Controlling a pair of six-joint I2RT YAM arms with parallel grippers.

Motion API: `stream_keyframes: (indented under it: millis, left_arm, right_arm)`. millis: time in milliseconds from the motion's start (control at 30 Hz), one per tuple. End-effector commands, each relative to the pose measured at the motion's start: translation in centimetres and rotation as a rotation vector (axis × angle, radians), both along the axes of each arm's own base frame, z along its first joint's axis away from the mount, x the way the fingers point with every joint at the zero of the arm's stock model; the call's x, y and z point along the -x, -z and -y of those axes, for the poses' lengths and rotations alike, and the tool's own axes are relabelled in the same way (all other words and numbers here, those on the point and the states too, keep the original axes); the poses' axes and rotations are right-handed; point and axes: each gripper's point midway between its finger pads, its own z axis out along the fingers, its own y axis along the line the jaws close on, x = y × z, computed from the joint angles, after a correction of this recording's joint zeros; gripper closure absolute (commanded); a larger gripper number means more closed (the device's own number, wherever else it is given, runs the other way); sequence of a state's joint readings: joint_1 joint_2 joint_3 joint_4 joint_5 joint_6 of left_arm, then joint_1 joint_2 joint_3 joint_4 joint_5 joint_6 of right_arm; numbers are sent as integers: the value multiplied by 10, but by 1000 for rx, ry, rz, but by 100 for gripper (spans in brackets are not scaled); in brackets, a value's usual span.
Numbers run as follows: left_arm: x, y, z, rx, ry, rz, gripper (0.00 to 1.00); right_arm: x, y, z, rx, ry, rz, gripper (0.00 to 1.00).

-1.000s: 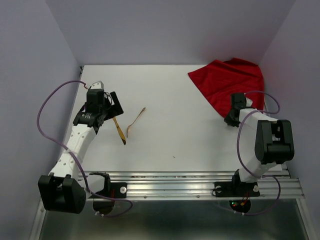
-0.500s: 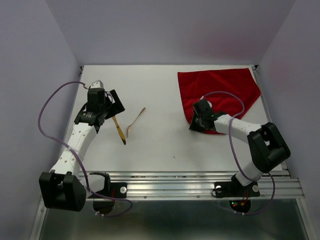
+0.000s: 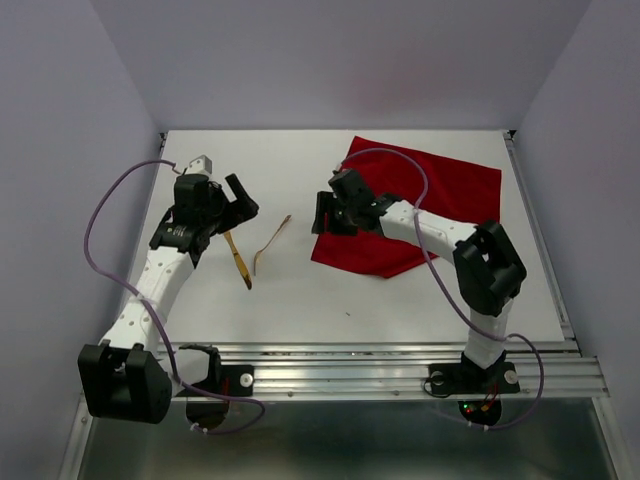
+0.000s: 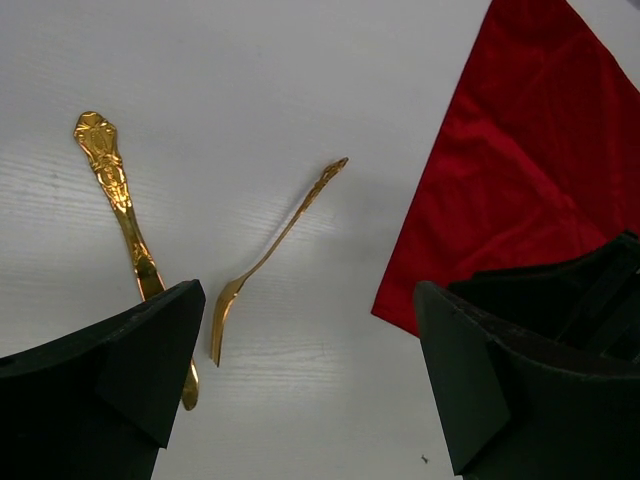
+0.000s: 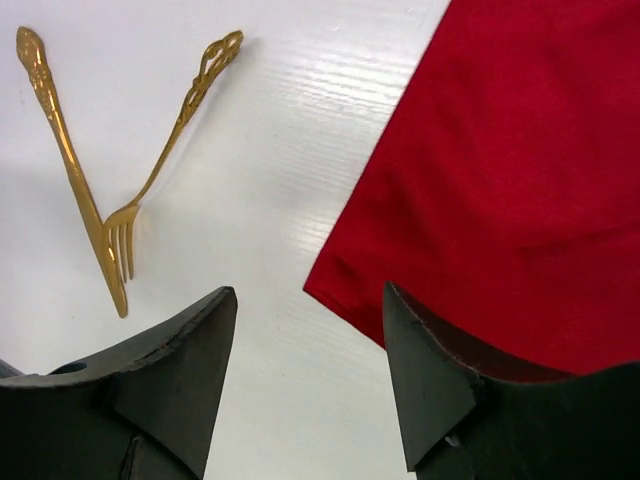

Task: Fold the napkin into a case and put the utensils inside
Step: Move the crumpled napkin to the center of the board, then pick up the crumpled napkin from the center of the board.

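Rail: silver aluminium rail (image 3: 340,365) runs along the near tabletop edge and carries both arm bases.
Tabletop: white flat tabletop (image 3: 345,305); utensils sit left of centre, cloth right of centre.
Knife: shiny gold metal knife (image 3: 240,262) lies flat, blade end near, ornate handle pointing far-left.
Fork: paler slim metal fork (image 3: 272,243) lies flat just right of the knife, tines near, handle angled far-right. The two make a V. Tines are right beside the blade; can't tell if they touch.
Left pincer: left pincer (image 4: 308,290) is spread wide with nothing between its fingers. It hangs over the knife's handle end, clear of both utensils.
Right pincer: right pincer (image 5: 308,292) is spread and pinching nothing. It sits at the napkin's left edge, with the cloth's near-left corner showing in the gap between the black fingers (image 5: 440,390).
Napkin: bright red plain soft cloth napkin (image 3: 450,192) lies spread flat on the tabletop, roughly four-sided, not yet folded into a case. It is well apart from the utensils. The right arm and its purple cable (image 3: 400,158) cross over it.
Walls: pale lavender walls (image 3: 330,60) enclose the far side and both flanks.
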State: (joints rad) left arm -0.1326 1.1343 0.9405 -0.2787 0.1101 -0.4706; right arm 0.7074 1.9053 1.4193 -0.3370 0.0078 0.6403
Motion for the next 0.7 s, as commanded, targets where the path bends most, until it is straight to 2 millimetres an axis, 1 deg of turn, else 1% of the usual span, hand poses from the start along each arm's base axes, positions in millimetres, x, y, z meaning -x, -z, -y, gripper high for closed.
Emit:
stream_keyframes:
  millis: [0, 33, 67, 100, 133, 167, 200, 233, 267, 300, 333, 367, 400, 433, 467, 500, 533, 567, 600, 633, 667]
  left_arm:
    - [0, -7, 27, 71, 102, 18, 1]
    - [2, 2, 39, 66, 137, -16, 1]
    - [3, 6, 47, 57, 161, -29, 1]
    - [4, 11, 51, 33, 162, -40, 1]
    - [8, 19, 66, 14, 198, -62, 1]
    - [11, 25, 70, 3, 203, -77, 1]
    - [11, 30, 73, -4, 205, -87, 1]
    - [13, 34, 77, -6, 213, -101, 1]
    - [15, 43, 85, -11, 231, -127, 1]
    - [15, 52, 91, -8, 237, -156, 2]
    - [16, 56, 97, -6, 245, -170, 3]
    - [20, 58, 109, -5, 272, -180, 6]
    - [20, 62, 114, -9, 272, -191, 9]
    - [19, 72, 121, -3, 261, -221, 11]
    - [19, 76, 126, -3, 259, -228, 12]
    - [22, 84, 135, -13, 271, -245, 13]
    - [21, 97, 137, -29, 256, -277, 13]
    - [19, 99, 143, -33, 261, -285, 14]
    - [23, 102, 153, -33, 285, -294, 14]
    - [25, 110, 159, -44, 295, -314, 14]
    - [24, 107, 166, -44, 307, -306, 14]
  right_arm:
    - [-17, -57, 47, 69, 72, 152, 34]
    - [-18, -59, 62, 74, 104, 154, 33]
    - [-11, -45, 82, 97, 136, 124, 33]
    - [-9, -59, 100, 68, 184, 137, 32]
    - [-17, -59, 133, 61, 267, 127, 29]
    - [-8, -44, 156, 74, 309, 88, 29]
    - [-6, -60, 173, 45, 355, 120, 28]
    - [-4, -62, 189, 50, 395, 131, 27]
    - [-5, -63, 212, 61, 448, 140, 25]
    - [3, -64, 224, 73, 463, 151, 25]
    - [5, -63, 232, 85, 477, 152, 23]
    - [8, -62, 238, 99, 486, 151, 23]
    - [13, -57, 247, 132, 504, 135, 23]
    - [16, -58, 251, 144, 512, 136, 20]
    - [19, -55, 254, 154, 522, 129, 19]
    - [23, -53, 257, 164, 531, 121, 18]
    - [26, -52, 258, 162, 545, 116, 17]
    - [28, -58, 259, 147, 552, 130, 17]
    - [29, -61, 258, 133, 558, 136, 16]
    - [30, -63, 258, 128, 558, 142, 16]
    - [31, -65, 259, 127, 560, 147, 14]
